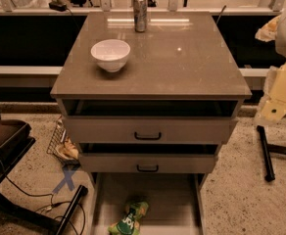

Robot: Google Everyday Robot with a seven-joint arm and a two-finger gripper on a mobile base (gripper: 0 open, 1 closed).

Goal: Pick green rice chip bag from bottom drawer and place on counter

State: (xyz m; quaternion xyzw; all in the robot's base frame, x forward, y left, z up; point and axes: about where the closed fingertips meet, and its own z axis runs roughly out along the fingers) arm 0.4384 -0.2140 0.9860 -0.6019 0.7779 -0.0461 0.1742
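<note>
The green rice chip bag [131, 219] lies crumpled on the floor of the open bottom drawer [167, 195], near its front left. The counter [182, 58] is the glossy grey-brown top of the cabinet. My arm [282, 87] hangs at the right edge of the view, beside the cabinet and apart from it. My gripper [269, 29] shows only partly at the upper right edge, level with the counter's front right corner and far from the bag. It holds nothing that I can see.
A white bowl [110, 54] stands on the counter's left side and a metal can [140, 13] at its back edge. The two upper drawers [148, 131] are partly open above the bottom drawer. A dark cart [3, 146] and cables lie at left, a black bar [265, 153] on the floor at right.
</note>
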